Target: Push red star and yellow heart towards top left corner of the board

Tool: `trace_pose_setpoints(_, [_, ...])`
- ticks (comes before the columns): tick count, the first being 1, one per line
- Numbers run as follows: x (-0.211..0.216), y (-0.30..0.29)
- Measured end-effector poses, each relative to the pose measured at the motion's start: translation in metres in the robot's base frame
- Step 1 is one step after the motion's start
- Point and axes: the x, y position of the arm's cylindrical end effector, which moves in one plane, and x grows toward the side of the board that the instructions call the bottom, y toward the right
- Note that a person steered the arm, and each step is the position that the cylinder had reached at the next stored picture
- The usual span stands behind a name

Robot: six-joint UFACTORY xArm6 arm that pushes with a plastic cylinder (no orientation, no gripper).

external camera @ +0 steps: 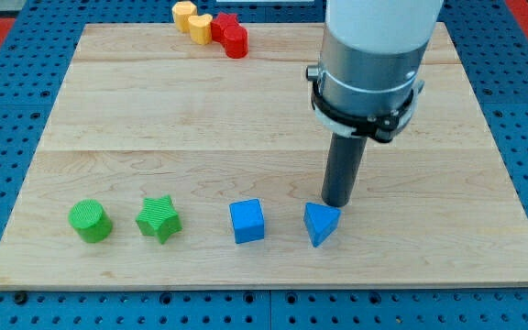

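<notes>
My tip [338,203] stands on the wooden board [154,128] in the lower right part of the view, just above the blue triangular block [321,224] and touching it or almost touching it, I cannot tell which; the rod ends plainly, with nothing to open or close, and it holds nothing. The red star [225,26] lies at the view's top, a little left of the middle, on the top edge of the board; a red cylinder-like block [236,42] sits just below and right of it, touching it. The yellow heart [198,25] is just left of the red star and touches it; another yellow block [183,14] is at its upper left, its shape not clear. All four are well apart from my tip. Along the view's bottom stand, from left to right, a green cylinder [90,221], a green star [159,218] and a blue cube [247,221], then the blue triangular block.
</notes>
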Motion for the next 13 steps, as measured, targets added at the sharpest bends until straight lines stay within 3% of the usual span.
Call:
trace_pose_setpoints(2, [-0.077, 0.099])
trace_pose_setpoints(3, [-0.077, 0.126])
trace_pose_setpoints(4, [-0.077, 0.127])
trace_pose_setpoints(7, [-0.190, 0.140])
trace_pose_setpoints(9, [-0.315, 0.073])
trace_pose_setpoints(10, [-0.315, 0.064])
trace_pose_setpoints(12, [-0.314, -0.132])
trace_pose_setpoints(13, [-0.314, -0.179])
